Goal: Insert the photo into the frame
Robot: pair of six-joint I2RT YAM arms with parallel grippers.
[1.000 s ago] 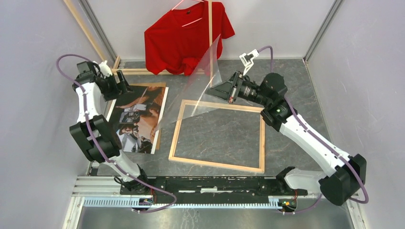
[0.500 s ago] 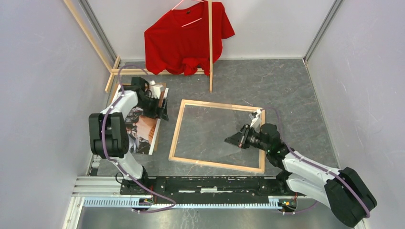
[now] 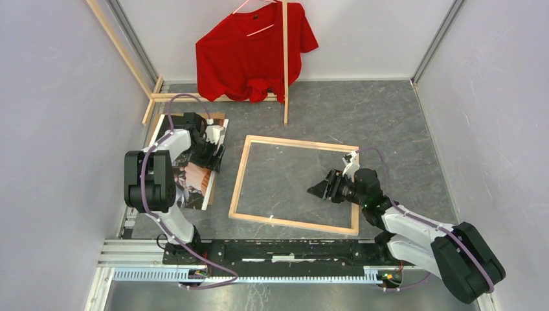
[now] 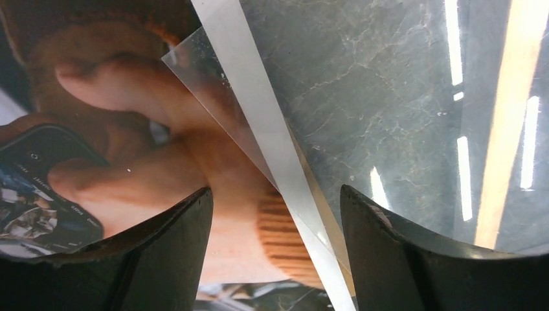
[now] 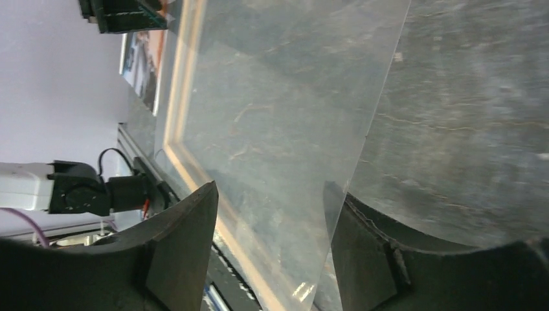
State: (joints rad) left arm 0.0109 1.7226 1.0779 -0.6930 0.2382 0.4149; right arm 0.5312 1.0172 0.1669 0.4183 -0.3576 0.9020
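The photo (image 3: 194,176) lies face up at the left of the table, and its orange hand and white border (image 4: 259,129) fill the left half of the left wrist view. My left gripper (image 3: 217,155) (image 4: 275,194) hangs open just above the photo's right edge, one finger on each side of the border. The frame (image 3: 238,188) lies flat mid-table, pale wood up. A clear sheet (image 5: 285,110) lies over it, and one corner (image 4: 194,65) reaches onto the photo. My right gripper (image 3: 320,190) (image 5: 275,194) is low inside the frame, open, with the sheet's edge between its fingers.
A brown cardboard sheet (image 3: 213,188) shows under the photo's right side. A red shirt (image 3: 256,52) hangs on a wooden rack (image 3: 285,71) at the back, with the rack's base bars (image 3: 194,97) on the table. Grey walls stand close on both sides.
The right arm came down and laid the raised clear sheet over the frame, then its jaws opened. The left arm swung from the back left to the photo's right edge.
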